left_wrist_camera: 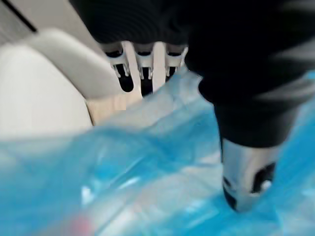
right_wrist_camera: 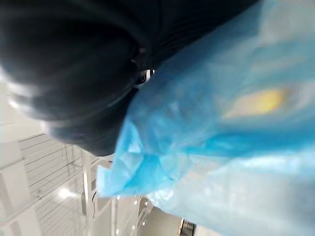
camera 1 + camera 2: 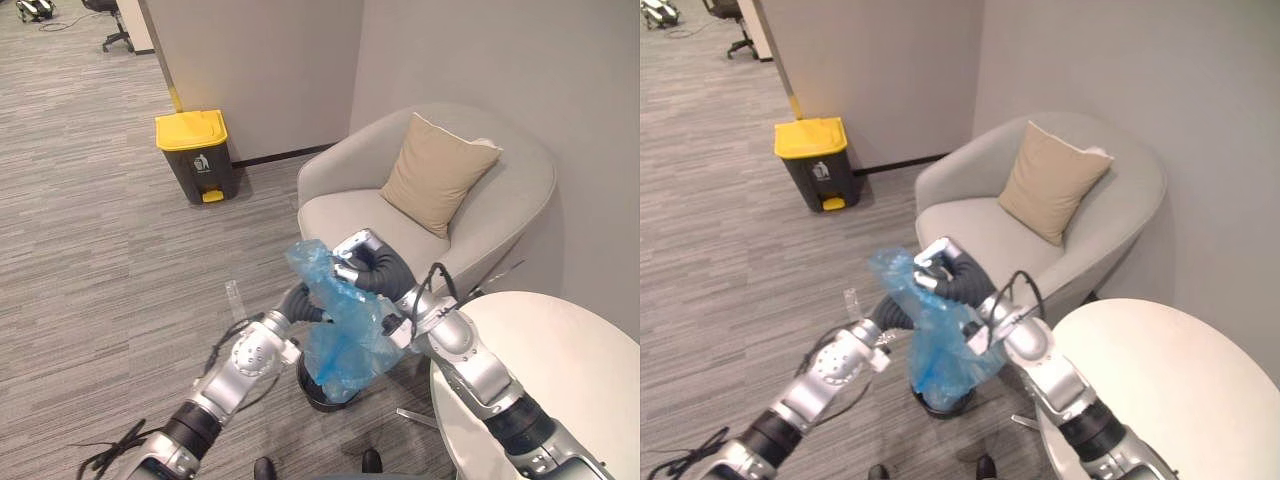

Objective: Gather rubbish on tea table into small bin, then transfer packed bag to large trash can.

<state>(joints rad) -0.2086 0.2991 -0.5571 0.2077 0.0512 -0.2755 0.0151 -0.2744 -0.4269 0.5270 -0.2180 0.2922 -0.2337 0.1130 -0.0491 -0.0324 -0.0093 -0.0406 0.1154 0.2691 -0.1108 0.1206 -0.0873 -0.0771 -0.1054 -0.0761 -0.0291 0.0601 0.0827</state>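
Tea table (image 3: 570, 350): round, white, its left edge just beside the work. Right hand (image 3: 352, 252): fingers curled tight round the neck of the blue bag (image 3: 345, 345). Left hand (image 3: 303, 300): against the bag's side; grasp cannot be told. Bag: long axis upright, hanging below the right hand, its bottom at the mouth of the small bin (image 3: 322, 398). Large trash can (image 3: 195, 150): well apart, ahead-left by the wall, on the left arm's side.
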